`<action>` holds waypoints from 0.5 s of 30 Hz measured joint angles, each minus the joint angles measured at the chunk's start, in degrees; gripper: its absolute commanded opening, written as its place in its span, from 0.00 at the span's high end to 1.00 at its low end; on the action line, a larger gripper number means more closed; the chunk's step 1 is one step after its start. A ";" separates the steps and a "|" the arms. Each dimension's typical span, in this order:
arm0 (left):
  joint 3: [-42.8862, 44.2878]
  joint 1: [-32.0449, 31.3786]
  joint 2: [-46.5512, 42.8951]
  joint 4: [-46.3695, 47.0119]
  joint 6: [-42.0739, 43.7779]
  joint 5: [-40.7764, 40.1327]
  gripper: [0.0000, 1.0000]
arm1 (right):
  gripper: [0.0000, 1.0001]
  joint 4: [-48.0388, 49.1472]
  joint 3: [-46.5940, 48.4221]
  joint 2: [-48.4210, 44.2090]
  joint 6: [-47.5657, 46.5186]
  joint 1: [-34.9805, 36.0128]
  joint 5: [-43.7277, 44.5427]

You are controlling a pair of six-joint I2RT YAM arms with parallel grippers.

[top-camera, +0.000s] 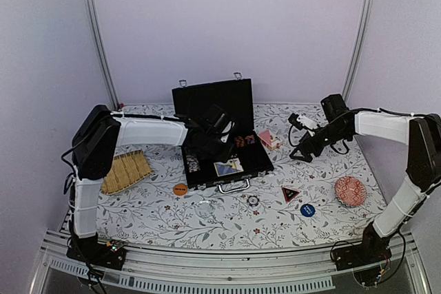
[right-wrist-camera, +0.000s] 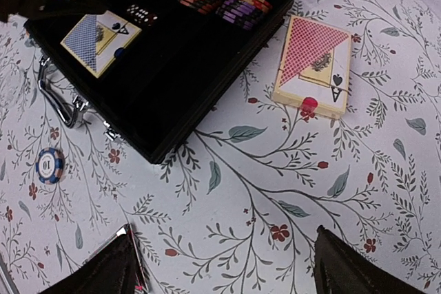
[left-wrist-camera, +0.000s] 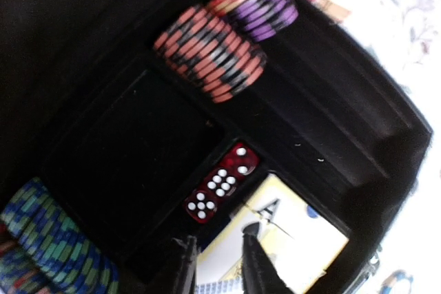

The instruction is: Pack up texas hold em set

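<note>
The left hand point(left-wrist-camera: 217, 266), fingers slightly parted and empty, hangs over the blue card deck point(right-wrist-camera: 93, 36) inside the open black case point(top-camera: 215, 101), which sits mid-table point(top-camera: 227, 222) toward the far edge. Red dice point(left-wrist-camera: 220, 184) and chips point(left-wrist-camera: 210, 53) lie inside. The right hand point(right-wrist-camera: 220, 266), spread wide, hovers near the red card deck point(right-wrist-camera: 313, 67) just beside the case.

Top external: fixed, high, behind the robot. It looks down and forward over the whole tabletop point(top-camera: 227, 228) to the back wall point(top-camera: 227, 25). Widest, farthest view.

Left wrist: very close and tilted, looking straight into the open case point(left-wrist-camera: 138, 142). The left end effector point(left-wrist-camera: 217, 239) tips show at the bottom edge.

Right wrist: farther back, an oblique look across the tabletop toward the case's front corner. The right end effector point(right-wrist-camera: 224, 239) tips show at the bottom corners.

Shared by all three: the case interior. Shared by both wrist views: dice point(left-wrist-camera: 220, 185), blue-backed deck point(right-wrist-camera: 96, 36), orange-and-black chip stack point(left-wrist-camera: 210, 53).
</note>
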 measured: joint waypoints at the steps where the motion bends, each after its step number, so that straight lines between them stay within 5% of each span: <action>1: -0.20 -0.26 -1.16 -0.04 -0.15 0.02 0.63 | 0.00 -0.17 1.81 1.62 0.52 0.00 0.55; 7: -3.76 -0.79 -9.60 1.86 -1.44 0.59 0.49 | 0.01 -2.45 15.54 13.92 3.74 0.00 3.23; 15: -10.27 -1.05 -15.21 3.96 -3.48 2.34 0.43 | 0.01 -5.20 31.54 29.83 8.09 0.04 5.35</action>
